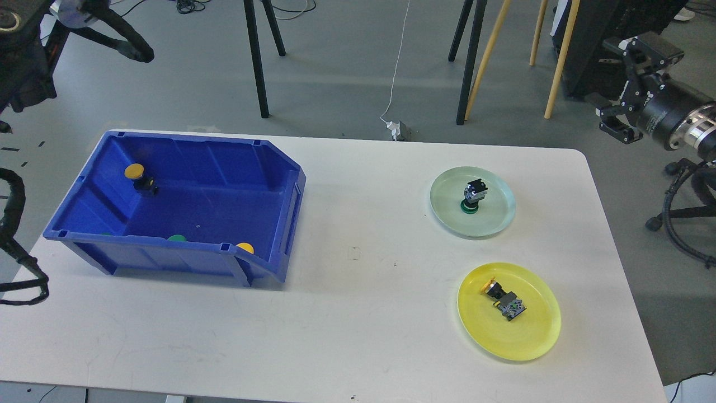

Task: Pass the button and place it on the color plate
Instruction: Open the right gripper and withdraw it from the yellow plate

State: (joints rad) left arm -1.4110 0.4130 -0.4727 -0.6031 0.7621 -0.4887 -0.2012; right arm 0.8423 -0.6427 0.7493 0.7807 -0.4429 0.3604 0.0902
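right gripper (pixel 629 92) fingers spread, off table | left gripper unseen | yellow-capped button (pixel 503 299) on yellow plastic plate (pixel 537 336) | green-capped button (pixel 472 197) on pale green plate (pixel 498 221)

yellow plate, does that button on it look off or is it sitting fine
The yellow-capped button lies tipped on its side on the yellow plate, cap toward the upper left. The green-capped button on the green plate stands cap down. Both colours match their plates, and nothing looks spilled or broken.

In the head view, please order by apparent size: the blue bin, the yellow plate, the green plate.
1. blue bin, clearly largest.
2. yellow plate.
3. green plate; it looks smaller, but it lies farther away, so their order is uncertain.
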